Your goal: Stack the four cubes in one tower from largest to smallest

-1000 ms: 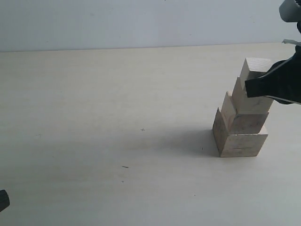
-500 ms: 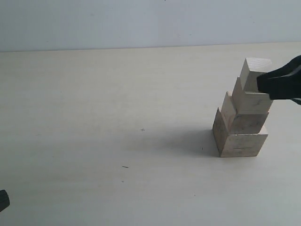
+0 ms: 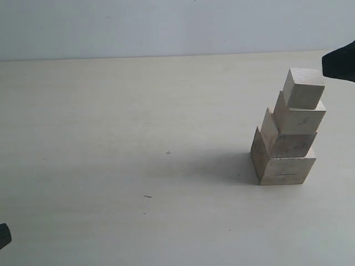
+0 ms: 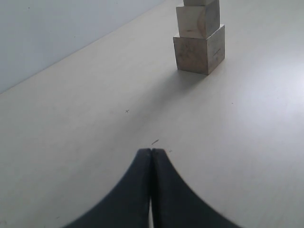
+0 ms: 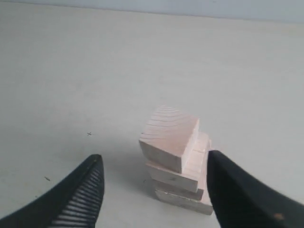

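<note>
The four cubes stand as one stepped tower [image 3: 285, 138] on the right of the table: largest cube [image 3: 283, 165] at the base, then two smaller ones, and the smallest cube [image 3: 304, 88] on top, turned slightly. My right gripper [image 3: 339, 60] hangs above and to the right of the top cube, apart from it. In the right wrist view it [image 5: 154, 156] is open, its fingers either side of the tower [image 5: 178, 161] without touching. My left gripper [image 4: 151, 151] is shut and empty, low over the table, far from the tower [image 4: 199, 42].
The pale table [image 3: 138, 138] stretches left of the tower, with a few small dark specks [image 3: 147, 196]. A light wall [image 3: 166, 27] runs behind the table's far edge. A dark tip of the left arm [image 3: 3, 235] shows at the lower left corner.
My right gripper has opened and drawn away up and to the right. The smallest cube stays on top of the tower. The left arm has not moved.
</note>
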### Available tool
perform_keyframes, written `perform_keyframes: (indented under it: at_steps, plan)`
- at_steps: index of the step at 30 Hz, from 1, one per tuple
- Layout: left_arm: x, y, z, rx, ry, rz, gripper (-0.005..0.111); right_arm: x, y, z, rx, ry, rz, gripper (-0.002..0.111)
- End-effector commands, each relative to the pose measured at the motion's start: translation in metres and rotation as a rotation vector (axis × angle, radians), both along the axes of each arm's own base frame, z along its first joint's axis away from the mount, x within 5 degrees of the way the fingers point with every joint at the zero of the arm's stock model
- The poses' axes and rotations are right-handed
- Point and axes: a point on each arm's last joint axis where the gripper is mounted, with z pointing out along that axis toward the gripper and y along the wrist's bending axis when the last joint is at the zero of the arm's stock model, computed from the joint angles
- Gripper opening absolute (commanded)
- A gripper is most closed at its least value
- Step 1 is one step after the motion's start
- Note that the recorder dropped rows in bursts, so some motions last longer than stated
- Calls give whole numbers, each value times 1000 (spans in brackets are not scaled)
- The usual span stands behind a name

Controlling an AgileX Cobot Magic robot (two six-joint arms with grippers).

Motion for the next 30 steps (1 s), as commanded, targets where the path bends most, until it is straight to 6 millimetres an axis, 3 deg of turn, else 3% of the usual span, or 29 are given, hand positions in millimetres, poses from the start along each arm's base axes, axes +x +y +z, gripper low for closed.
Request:
perform_keyframes:
  at_steps: [1, 5, 12, 30]
  plan:
    - [0, 0, 1, -13, -5, 3, 0, 18, 1, -12, 10, 70, -55, 67]
    - [0, 0, 1, -13, -5, 3, 0, 35, 4, -21, -9, 108, -48, 67]
    - [0, 0, 1, -13, -5, 3, 0, 51, 7, -19, -37, 103, -31, 67]
    - [0, 0, 1, -13, -5, 3, 0, 57, 5, -28, -162, 135, 28, 67]
